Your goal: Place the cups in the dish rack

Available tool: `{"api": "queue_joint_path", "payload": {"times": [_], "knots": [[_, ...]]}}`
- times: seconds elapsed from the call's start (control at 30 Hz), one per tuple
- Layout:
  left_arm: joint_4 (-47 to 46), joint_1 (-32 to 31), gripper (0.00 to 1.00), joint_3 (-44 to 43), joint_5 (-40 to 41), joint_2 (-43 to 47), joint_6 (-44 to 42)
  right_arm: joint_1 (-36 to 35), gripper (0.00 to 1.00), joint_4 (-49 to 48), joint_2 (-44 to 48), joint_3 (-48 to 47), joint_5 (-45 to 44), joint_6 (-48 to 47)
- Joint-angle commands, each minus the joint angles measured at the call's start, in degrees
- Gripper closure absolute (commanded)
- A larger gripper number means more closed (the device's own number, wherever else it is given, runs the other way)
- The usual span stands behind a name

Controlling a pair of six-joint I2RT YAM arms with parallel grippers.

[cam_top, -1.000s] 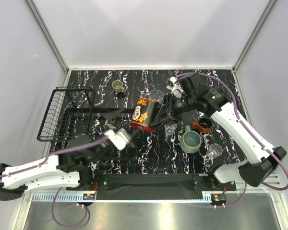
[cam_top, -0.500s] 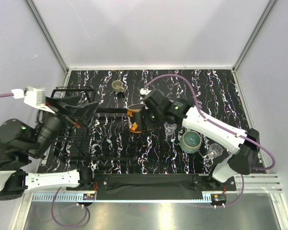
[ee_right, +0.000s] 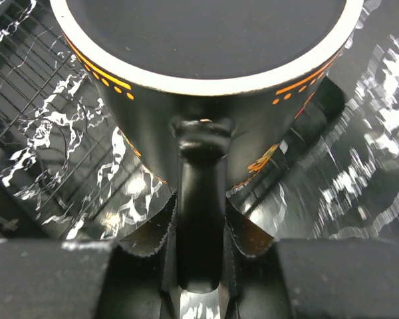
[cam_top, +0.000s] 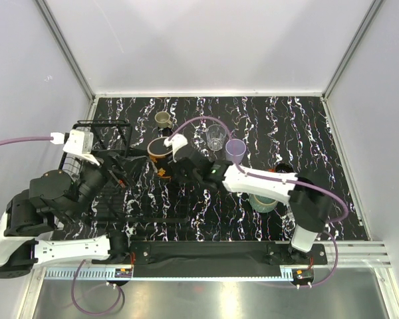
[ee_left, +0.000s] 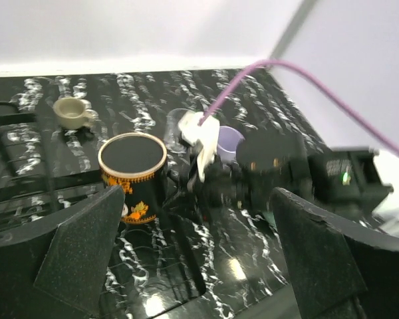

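Note:
My right gripper [cam_top: 171, 159] is shut on the handle [ee_right: 199, 219] of the dark copper-rimmed mug [cam_top: 160, 147]. It holds the mug upright over the right edge of the black wire dish rack [cam_top: 86, 143]. The left wrist view shows the mug [ee_left: 132, 169] with the right gripper [ee_left: 206, 179] to the right of it. My left gripper [cam_top: 120, 176] is open and empty, raised over the rack, its fingers [ee_left: 86, 252] spread wide. The olive-beige mug [cam_top: 163, 119], a clear glass [cam_top: 215, 137] and the lavender cup [cam_top: 235, 150] stand on the table. The teal mug [cam_top: 263, 201] is partly hidden under my right arm.
The rack's raised basket end [cam_top: 70, 166] is at the far left and its flat tray [cam_top: 153, 206] reaches toward the middle. The red cup [cam_top: 283, 169] is mostly hidden by my right arm. Grey walls close in the table.
My right arm has carried the dark mug left from mid-table to the rack's edge and turned it upright. My left arm has risen a little and swung back left above the rack.

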State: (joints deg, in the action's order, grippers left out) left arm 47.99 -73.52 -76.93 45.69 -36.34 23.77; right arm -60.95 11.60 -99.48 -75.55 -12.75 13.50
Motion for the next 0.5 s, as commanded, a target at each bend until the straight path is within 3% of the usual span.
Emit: {"api": "queue_joint_path", "payload": {"times": [0.0, 0.13, 0.47], "knots": [[-0.18, -0.14, 0.01, 0.72, 9.14, -0.31, -1.53, -2.24, 1.00, -25.29, -0.27, -0.22, -3.24, -8.12], [-2.11, -0.05, 0.01, 2.22, 11.52, -0.66, -6.09, -5.40, 1.00, -34.34, -3.51, 1.02, -4.91, -12.26], [-3.77, -0.05, 0.01, 2.66, 12.40, -1.64, -8.30, -7.17, 1.00, -41.30, -12.31, -2.59, -7.37, -15.43]]}}
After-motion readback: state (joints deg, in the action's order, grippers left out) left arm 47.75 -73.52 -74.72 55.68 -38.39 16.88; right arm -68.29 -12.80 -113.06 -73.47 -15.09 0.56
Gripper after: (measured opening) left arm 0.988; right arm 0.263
